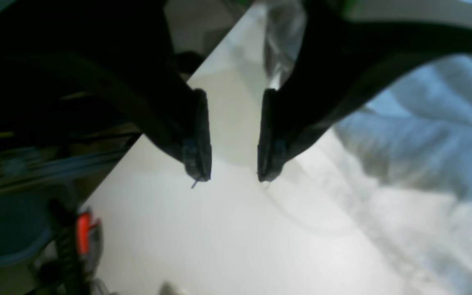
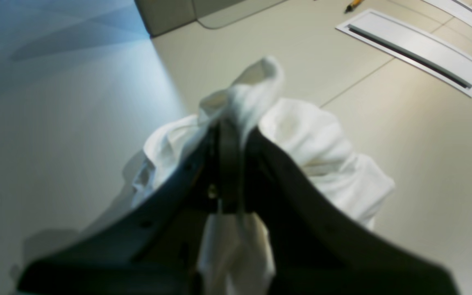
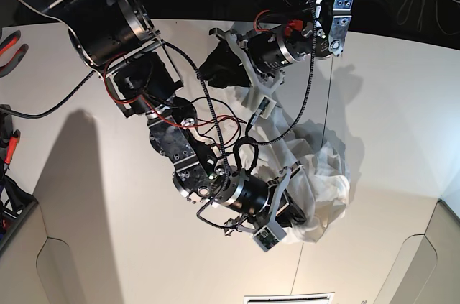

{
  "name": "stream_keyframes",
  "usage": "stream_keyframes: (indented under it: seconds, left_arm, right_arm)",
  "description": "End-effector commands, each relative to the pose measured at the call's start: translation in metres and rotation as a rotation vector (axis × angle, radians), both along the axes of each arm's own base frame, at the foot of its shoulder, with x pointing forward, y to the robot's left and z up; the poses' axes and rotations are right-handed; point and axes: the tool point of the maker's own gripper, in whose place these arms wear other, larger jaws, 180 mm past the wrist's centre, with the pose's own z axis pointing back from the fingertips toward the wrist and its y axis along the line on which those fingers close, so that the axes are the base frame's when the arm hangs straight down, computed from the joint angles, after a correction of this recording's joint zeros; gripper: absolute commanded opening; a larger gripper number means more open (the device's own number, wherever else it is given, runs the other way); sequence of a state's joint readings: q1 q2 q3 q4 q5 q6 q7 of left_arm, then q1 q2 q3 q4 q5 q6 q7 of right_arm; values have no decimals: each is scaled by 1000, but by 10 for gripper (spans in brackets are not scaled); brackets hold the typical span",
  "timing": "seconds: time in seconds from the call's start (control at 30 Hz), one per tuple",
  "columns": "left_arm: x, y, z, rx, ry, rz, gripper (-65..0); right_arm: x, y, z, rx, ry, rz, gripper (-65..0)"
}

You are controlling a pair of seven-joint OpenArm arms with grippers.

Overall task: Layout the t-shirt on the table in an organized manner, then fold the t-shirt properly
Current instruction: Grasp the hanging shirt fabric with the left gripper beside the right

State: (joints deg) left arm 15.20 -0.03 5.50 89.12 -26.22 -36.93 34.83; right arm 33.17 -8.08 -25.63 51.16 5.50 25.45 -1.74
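Note:
The white t-shirt lies crumpled on the off-white table, right of centre in the base view. My right gripper is shut on a bunch of its cloth. In the right wrist view the fabric of the t-shirt bulges out around the closed right gripper and hangs below it, above the table. My left gripper stands open with nothing between its fingers, over bare table near the far edge. The t-shirt lies to its right. In the base view the left gripper sits behind the heap. No print shows.
A white slot plate is set into the table, with a pencil beyond it. The same plate shows at the near edge in the base view. Rounded cut-outs mark the near corners. Red-handled pliers lie at the left edge.

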Motion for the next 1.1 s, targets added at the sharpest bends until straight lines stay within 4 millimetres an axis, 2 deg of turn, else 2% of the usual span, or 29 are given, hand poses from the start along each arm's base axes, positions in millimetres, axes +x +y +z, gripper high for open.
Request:
stream_keyframes:
  seconds: [0.0,0.2,0.43,0.7,0.87,0.9,1.0,1.07]
  left_arm:
    - [3,-3,10,-31,-39,5,-423]
    - [-7,2,-1,29,-46,-2,-423]
    - [6,28,-21,221,-63,88,-423]
    - [6,39,-36,368,-73,82,-423]
    - [-5,41,-54,406,-31,55,-422]
    - [-7,42,-58,408,-20,52,-417]
    - [-15,44,-70,430,5,37,-321]
    - [-17,48,-75,456,12,31,-308]
  right_arm:
    - [10,7,30,54,-62,1,-650]
    - [10,7,30,54,-62,1,-650]
    - [10,7,30,53,-62,-2,-650]
    - [10,7,30,53,-62,-2,-650]
    - [10,6,28,34,-73,1,-650]
    - [10,6,28,30,-74,2,-650]
    - [10,6,28,31,-74,2,-650]
    - [10,6,28,30,-74,2,-650]
